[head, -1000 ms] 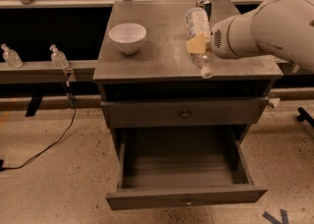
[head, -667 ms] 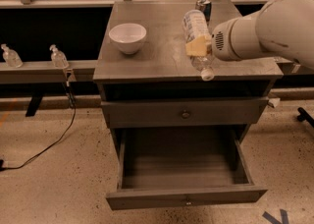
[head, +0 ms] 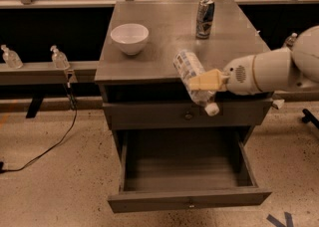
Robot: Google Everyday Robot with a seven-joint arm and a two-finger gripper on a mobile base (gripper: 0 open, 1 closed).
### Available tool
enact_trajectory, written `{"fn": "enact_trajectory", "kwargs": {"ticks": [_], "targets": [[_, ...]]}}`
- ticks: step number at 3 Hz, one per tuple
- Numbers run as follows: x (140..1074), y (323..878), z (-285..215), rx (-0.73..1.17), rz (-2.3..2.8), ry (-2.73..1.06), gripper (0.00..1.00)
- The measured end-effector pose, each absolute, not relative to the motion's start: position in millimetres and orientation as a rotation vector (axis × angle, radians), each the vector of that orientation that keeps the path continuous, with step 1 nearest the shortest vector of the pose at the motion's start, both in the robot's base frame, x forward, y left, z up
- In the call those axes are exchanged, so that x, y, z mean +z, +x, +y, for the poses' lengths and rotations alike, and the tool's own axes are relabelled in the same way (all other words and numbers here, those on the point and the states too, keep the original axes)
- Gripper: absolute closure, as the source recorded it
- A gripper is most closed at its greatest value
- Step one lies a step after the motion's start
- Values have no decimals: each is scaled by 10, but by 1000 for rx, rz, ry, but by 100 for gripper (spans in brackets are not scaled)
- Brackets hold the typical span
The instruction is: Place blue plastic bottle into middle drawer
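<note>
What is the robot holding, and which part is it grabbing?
The gripper, at the cabinet's front edge, holds the blue plastic bottle around its middle, cap tilted downward.

Cream fingers on blue-white bottle

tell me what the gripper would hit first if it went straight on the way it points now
The gripper, shut on the blue plastic bottle, points to picture left along the front edge of the cabinet. That line looks free; the white bowl seems to sit farther back, though depth is unclear.
</note>
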State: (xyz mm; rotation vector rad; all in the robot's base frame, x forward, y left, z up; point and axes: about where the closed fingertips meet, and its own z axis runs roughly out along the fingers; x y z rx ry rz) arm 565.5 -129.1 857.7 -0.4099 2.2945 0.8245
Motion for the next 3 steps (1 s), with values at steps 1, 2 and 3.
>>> {"fn": "enact_trajectory", "kwargs": {"ticks": [1,2,3], "targets": [[8323,5240,-1684,950,2255,-490,100],[8247,5134,-1798,919,2220,-591,100],[8123,5157,-1683,830,2232,-762,100]]}}
